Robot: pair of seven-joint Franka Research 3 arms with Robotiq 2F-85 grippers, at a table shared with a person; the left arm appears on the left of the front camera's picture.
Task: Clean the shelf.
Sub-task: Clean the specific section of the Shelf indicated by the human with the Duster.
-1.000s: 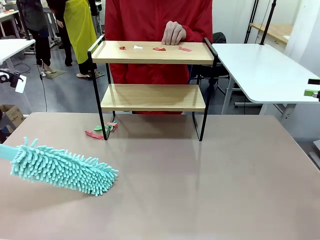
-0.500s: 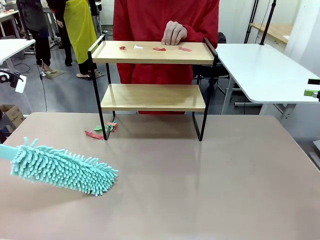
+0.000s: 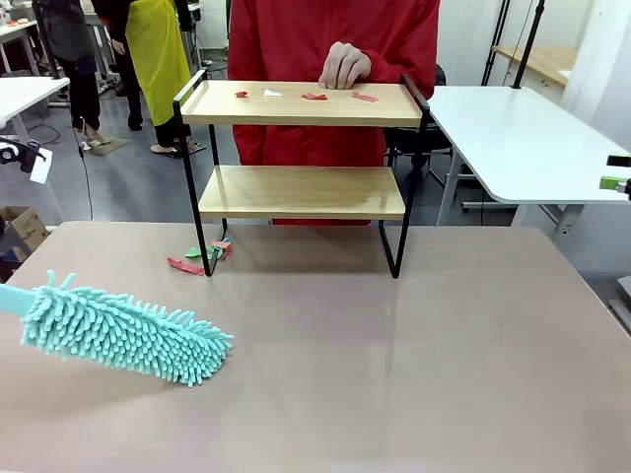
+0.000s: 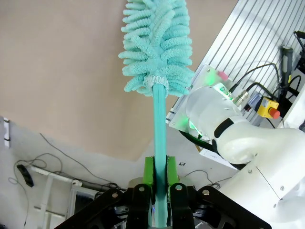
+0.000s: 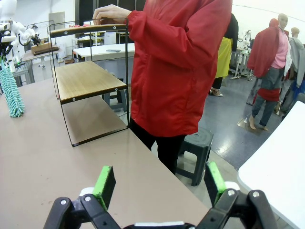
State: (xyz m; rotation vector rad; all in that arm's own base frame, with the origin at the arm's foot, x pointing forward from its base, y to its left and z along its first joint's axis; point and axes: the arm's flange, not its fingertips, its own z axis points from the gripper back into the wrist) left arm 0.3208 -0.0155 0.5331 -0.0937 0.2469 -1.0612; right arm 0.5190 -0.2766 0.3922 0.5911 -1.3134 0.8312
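The shelf (image 3: 301,192), two light wooden boards in a thin black metal frame with raised side rails, stands at the far side of the brown table (image 3: 424,374), directly in front of a person in a red jacket (image 3: 286,39). The person's hand (image 3: 344,65) rests at the rear edge of its top board, beside a row of small red and white paper scraps (image 3: 314,96). More scraps (image 3: 202,256), red and green, lie on the table at the shelf's front left leg. Nearer the robot and to the shelf's left, a teal microfibre duster (image 3: 123,333) lies low over the table. The left gripper (image 4: 160,167) has its green pads clamped on the duster's handle. Off the shelf's right end, the right gripper (image 5: 159,183) has its fingers spread wide, touching nothing.
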